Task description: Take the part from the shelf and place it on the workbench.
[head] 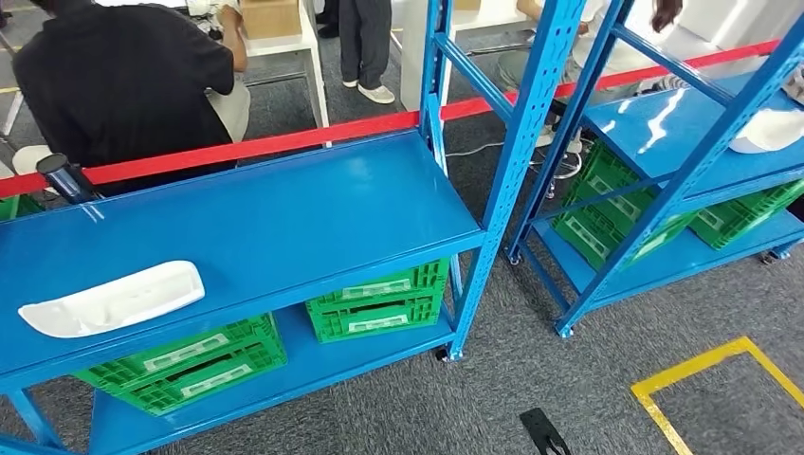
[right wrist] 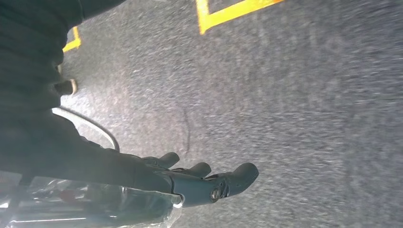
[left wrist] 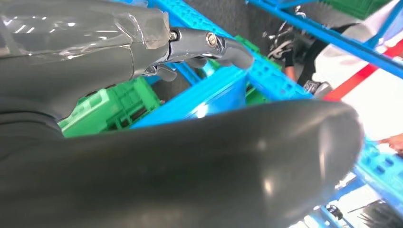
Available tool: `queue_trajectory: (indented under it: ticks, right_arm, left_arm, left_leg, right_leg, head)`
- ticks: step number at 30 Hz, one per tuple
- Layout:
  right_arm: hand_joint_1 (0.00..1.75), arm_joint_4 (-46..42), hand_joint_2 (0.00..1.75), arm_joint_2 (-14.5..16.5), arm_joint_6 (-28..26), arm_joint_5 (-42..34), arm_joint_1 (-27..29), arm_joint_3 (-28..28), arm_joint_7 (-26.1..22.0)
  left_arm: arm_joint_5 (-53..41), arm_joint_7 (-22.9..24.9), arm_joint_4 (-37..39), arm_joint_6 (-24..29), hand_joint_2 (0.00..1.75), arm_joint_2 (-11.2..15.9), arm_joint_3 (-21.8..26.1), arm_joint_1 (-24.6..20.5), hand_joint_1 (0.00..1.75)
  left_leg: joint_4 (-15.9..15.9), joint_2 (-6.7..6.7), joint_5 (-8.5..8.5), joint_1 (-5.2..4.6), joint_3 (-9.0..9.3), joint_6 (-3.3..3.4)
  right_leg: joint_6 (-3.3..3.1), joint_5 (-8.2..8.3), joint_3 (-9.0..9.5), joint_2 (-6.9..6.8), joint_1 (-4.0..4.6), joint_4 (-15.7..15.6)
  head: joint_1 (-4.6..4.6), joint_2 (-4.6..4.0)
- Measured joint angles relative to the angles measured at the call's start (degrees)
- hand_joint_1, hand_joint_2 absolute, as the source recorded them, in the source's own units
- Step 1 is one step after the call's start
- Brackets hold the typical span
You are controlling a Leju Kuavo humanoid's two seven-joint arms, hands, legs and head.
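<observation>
**White part lies flat on the blue shelf; both hands hold nothing**

From the head view we see the white part (head: pixel 112 300) lying flat on the upper deck of the near blue shelf (head: pixel 284 223), close to the front edge and toward the left end. It is long and narrow, with its long axis running roughly along the shelf's length; the end toward the middle of the shelf sits a little farther back, and the other end tapers toward the left. Nothing touches it.

Our left hand (left wrist: pixel 209 47) shows in the left wrist view close by the blue shelf frame and a green crate; its fingers (left wrist: pixel 233 50) are stretched out and apart, with nothing in them. Our right hand (right wrist: pixel 199 183) hangs over grey carpet (right wrist: pixel 294 109), fingers extended and slightly spread, empty.

Below the deck, green crates (head: pixel 379 301) stand on the lower level. A second blue shelf (head: pixel 664 133) stands to the right, carrying another white part (head: pixel 768 133). A red tape (head: pixel 284 142) runs behind the shelves. A person in black (head: pixel 123 76) is just beyond it. Yellow floor marking (head: pixel 706 365) lies on the carpet at the right.
</observation>
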Motion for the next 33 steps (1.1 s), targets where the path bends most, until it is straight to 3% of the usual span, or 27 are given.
queue_trajectory:
  ticks: [1,3,5,7,8,9,10,13,15,18,20,23,24,25,27,29,31,33]
  right_arm:
    - [0.00,0.05,1.75,0.02,0.01,-0.62,-0.24,0.34,-0.22]
    - [0.00,0.14,1.75,-0.04,0.02,-2.61,-1.10,1.33,-1.15]
    - [0.00,0.49,1.75,-0.20,0.06,-5.70,-2.63,3.35,-2.70]
    - [0.00,1.10,1.75,-0.29,0.10,-8.31,-4.18,5.92,-4.12]
    - [0.00,1.43,1.75,-0.31,0.11,-9.11,-4.70,7.02,-4.54]
    - [0.00,1.69,1.75,-0.31,0.11,-9.55,-5.06,7.92,-4.79]
    - [0.00,1.93,1.75,-0.32,0.11,-9.83,-5.31,8.64,-4.96]
    - [0.00,2.54,1.75,-0.34,0.12,-10.33,-5.84,10.23,-5.30]
    - [0.00,2.84,1.75,-0.44,0.13,-10.43,-6.16,10.88,-5.38]
    - [0.00,3.20,1.75,-0.53,0.12,-10.48,-6.45,11.57,-5.40]
    - [0.00,3.33,1.75,-0.65,0.12,-10.45,-6.59,11.92,-5.40]
    - [0.00,3.53,1.75,-0.83,0.12,-10.45,-6.74,12.26,-5.40]
    - [0.00,3.62,1.75,-0.84,0.12,-10.46,-6.74,12.35,-5.40]
    - [0.00,3.70,1.75,-0.84,0.12,-10.59,-6.75,12.44,-5.50]
    - [0.00,3.89,1.75,-0.91,0.13,-11.65,-7.01,12.85,-6.48]
    - [0.00,4.54,1.75,-1.11,0.23,-13.88,-7.82,13.90,-9.02]
    - [0.00,6.01,1.75,-1.21,0.56,-16.18,-9.24,15.56,-12.04]
    - [0.00,8.12,1.75,-1.08,1.20,-18.25,-10.97,17.55,-14.35]
  left_arm:
    - [-1.59,0.15,0.10,-0.02,0.00,0.43,-0.50,-0.10,0.00]
    - [-9.10,0.71,0.64,-0.17,0.00,2.18,-2.49,-0.91,0.00]
    - [-21.04,2.00,2.15,-0.51,0.00,4.61,-5.00,-2.53,0.00]
    - [-28.87,3.36,4.03,-0.90,0.00,6.29,-6.42,-3.90,0.00]
    - [-30.20,3.76,4.82,-1.04,0.00,6.80,-6.74,-4.21,0.00]
    - [-30.52,4.00,5.46,-1.13,0.00,7.23,-6.96,-4.36,0.00]
    - [-30.63,4.12,5.96,-1.19,0.00,7.62,-7.13,-4.46,0.00]
    - [-30.92,4.20,6.95,-1.35,0.00,8.47,-7.39,-4.73,0.00]
    - [-30.95,4.27,7.52,-1.37,0.00,8.81,-7.65,-4.84,0.00]
    - [-30.98,4.38,7.95,-1.37,0.00,9.07,-8.02,-4.97,0.00]
    - [-31.01,4.37,8.04,-1.38,0.00,9.17,-8.16,-5.16,0.00]
    - [-31.02,4.36,8.35,-1.39,0.00,9.22,-8.36,-5.29,0.00]
    - [-31.08,4.37,8.49,-1.39,0.00,9.22,-8.46,-5.28,0.00]
    - [-31.60,4.51,8.61,-1.39,0.00,9.24,-8.54,-5.29,0.00]
    - [-35.03,5.13,8.72,-1.49,0.00,9.38,-8.63,-5.46,0.00]
    - [-40.53,6.11,8.71,-2.00,0.00,9.66,-8.59,-6.27,0.00]
    - [-46.19,7.59,8.71,-2.89,0.00,10.21,-8.48,-7.62,0.00]
    - [-54.83,10.49,8.72,-4.66,0.00,11.47,-8.51,-8.87,0.00]
  left_leg:
    - [-0.51,-0.03,0.00,0.03,1.44,-0.54]
    - [0.39,-0.01,0.61,-0.10,2.35,-1.40]
    - [6.02,0.21,-0.12,-0.09,-0.43,-1.81]
    - [13.53,0.41,-3.82,0.02,-5.84,-2.12]
    - [16.28,0.43,-5.64,0.05,-8.46,-2.24]
    - [17.55,0.44,-6.35,0.09,-10.49,-2.29]
    - [16.92,0.48,-5.31,0.15,-11.64,-2.29]
    - [7.24,0.70,3.35,0.21,-10.72,-2.19]
    - [3.83,0.90,5.06,-0.09,-10.19,-1.73]
    - [3.97,0.79,5.83,-0.31,-10.42,-0.40]
    - [3.90,0.75,6.21,-0.33,-10.24,0.35]
    - [3.91,0.79,6.10,-0.96,-10.25,1.07]
    - [3.93,0.75,5.96,-1.23,-10.17,1.25]
    - [3.94,0.69,5.79,-1.45,-9.99,1.39]
    - [3.97,0.56,5.28,-1.81,-9.36,1.51]
    - [4.12,0.46,4.57,-2.29,-8.91,1.28]
    - [4.31,0.39,3.97,-2.61,-8.88,0.89]
    - [4.50,0.43,3.46,-2.47,-8.86,0.42]
  right_leg:
    - [-0.91,1.29,0.58,-0.04,0.30,-0.86]
    - [-3.11,2.13,2.63,0.51,0.35,-1.72]
    - [-4.44,2.42,4.03,0.85,-0.22,-2.31]
    - [-5.07,1.87,4.47,1.03,-0.42,-2.44]
    - [-5.19,1.58,4.63,1.16,-0.42,-2.45]
    - [-5.21,1.27,4.81,1.31,-0.42,-2.41]
    - [-5.10,0.94,5.06,1.46,-0.42,-2.35]
    - [-4.41,0.08,6.34,1.81,-0.39,-2.27]
    - [-3.72,-0.25,6.68,2.00,-0.22,-2.31]
    - [-2.70,-0.71,6.47,1.91,-0.17,-2.09]
    - [-2.87,-2.43,4.71,1.60,-0.28,1.33]
    - [-3.80,-7.01,-2.11,1.39,-0.06,14.10]
    - [-3.81,-7.65,-3.89,1.39,0.08,17.08]
    - [-3.64,-7.27,-4.49,1.39,0.24,17.55]
    - [-3.19,-3.93,-2.15,1.38,0.64,11.25]
    - [-3.58,-0.51,1.44,1.44,1.14,2.91]
    - [-4.42,0.45,2.72,1.50,1.46,-0.04]
    - [-4.92,0.32,2.79,1.56,1.33,-0.08]
  head:
    - [-0.02,-0.01]
    - [-0.05,0.00]
    - [-0.10,0.00]
    - [-0.14,0.01]
    - [-0.12,0.02]
    - [-0.14,0.02]
    - [-0.14,0.02]
    - [-0.12,0.01]
    - [-0.15,0.01]
    - [-0.14,0.02]
    - [-0.12,0.02]
    - [-0.12,0.02]
    - [-0.13,0.02]
    - [-0.13,0.02]
    - [-0.12,0.02]
    - [-0.12,0.02]
    - [-0.14,0.02]
    - [-0.15,0.02]
